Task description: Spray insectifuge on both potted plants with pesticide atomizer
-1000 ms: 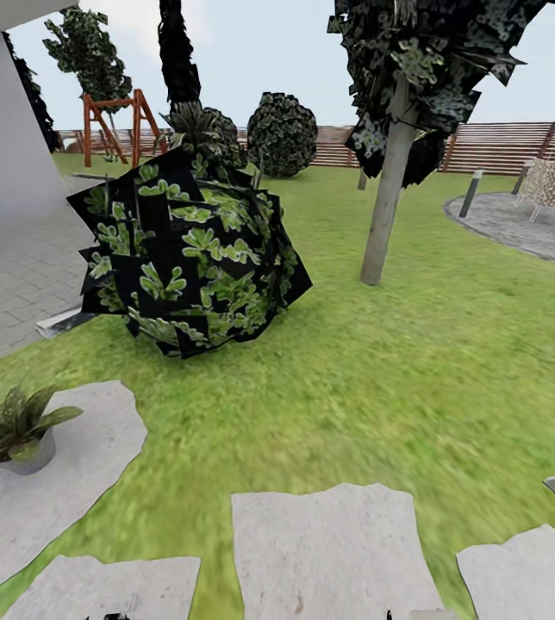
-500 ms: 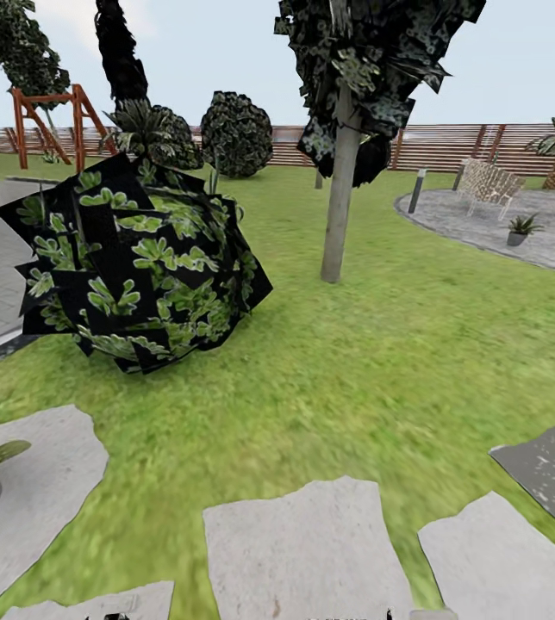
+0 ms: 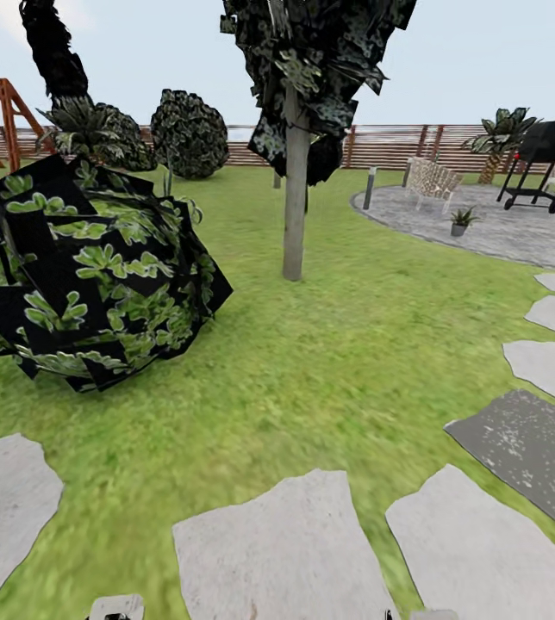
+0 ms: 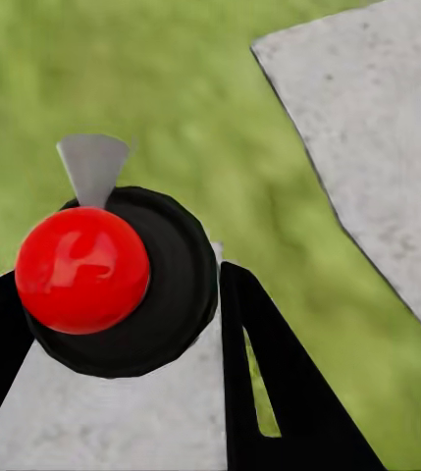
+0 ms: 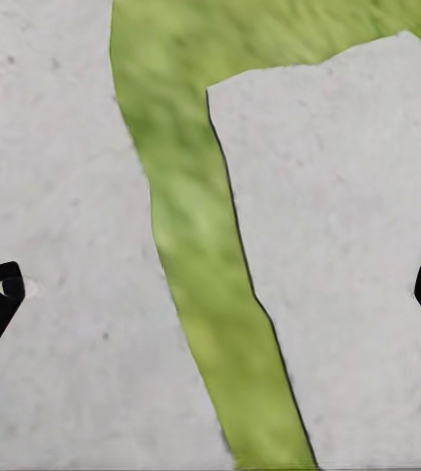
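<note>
Red-topped, the pesticide atomizer (image 4: pixel 117 280) sat pinched between my left gripper (image 4: pixel 112 324) jaws, lower left of that wrist frame; the right gripper (image 5: pixel 210 294) jaws stood spread over stepping stones (image 5: pixel 53 245).

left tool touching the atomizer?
Touching. Left wrist view: left tool has its dark fingers pressed against both sides of the pesticide atomizer, no gap.

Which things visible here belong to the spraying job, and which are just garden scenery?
Job:
- pesticide atomizer, red top, held between the left gripper fingers
- potted plant on the round patio
- right gripper, open over the stepping stones

Scenery:
- big mottled shrub
- tree
- bollard lamp
- grill
- wooden fence
</note>
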Controlling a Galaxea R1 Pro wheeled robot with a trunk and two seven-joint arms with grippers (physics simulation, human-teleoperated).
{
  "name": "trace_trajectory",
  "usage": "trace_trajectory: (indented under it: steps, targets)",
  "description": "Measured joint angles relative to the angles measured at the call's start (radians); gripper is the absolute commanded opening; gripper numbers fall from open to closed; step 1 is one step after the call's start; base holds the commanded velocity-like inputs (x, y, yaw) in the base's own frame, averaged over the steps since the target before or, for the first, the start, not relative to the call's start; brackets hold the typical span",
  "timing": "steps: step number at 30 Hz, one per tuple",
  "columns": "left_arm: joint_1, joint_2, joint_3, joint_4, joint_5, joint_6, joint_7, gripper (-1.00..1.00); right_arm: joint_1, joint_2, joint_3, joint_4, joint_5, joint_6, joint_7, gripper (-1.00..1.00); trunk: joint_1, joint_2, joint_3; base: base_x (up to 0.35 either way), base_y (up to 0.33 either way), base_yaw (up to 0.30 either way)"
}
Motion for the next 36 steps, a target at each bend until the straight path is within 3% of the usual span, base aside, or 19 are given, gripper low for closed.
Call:
trace_trajectory:
  steps: [36]
  targets:
    - [0.000,0.001,0.000,0.000,0.000,0.000,0.000,-1.00,0.000,0.000,0.000,0.000,0.000,-0.001,0.000,1.00,0.000,0.000,0.000,0.226,-0.216,-0.300]
